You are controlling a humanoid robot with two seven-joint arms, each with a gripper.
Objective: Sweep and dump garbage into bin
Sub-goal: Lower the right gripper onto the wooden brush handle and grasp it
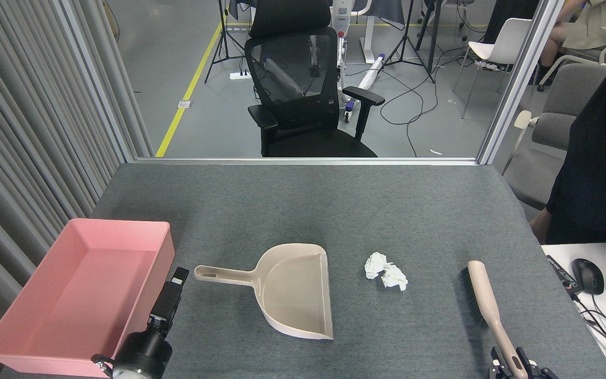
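The task is barely begun. The garbage (385, 270), a crumpled white tissue wad, lies untouched on the grey counter (303, 210), between the open mouth of the beige dustpan (295, 289) and the brush (484, 302). The pink bin (79, 292) at the left edge holds nothing.

The right gripper (516, 366) sits at the tip of the brush handle at the bottom edge, its fingers drawn in close against both sides of the handle, seemingly clamped on it. The brush lies flat.

The left gripper (174, 292) hangs just beside the dustpan handle's end, touching nothing; it is seen end-on, so I cannot tell how far its fingers are parted.

Left to do, by my reading: lifting the brush, steadying the dustpan, sweeping the wad in and tipping it into the bin.
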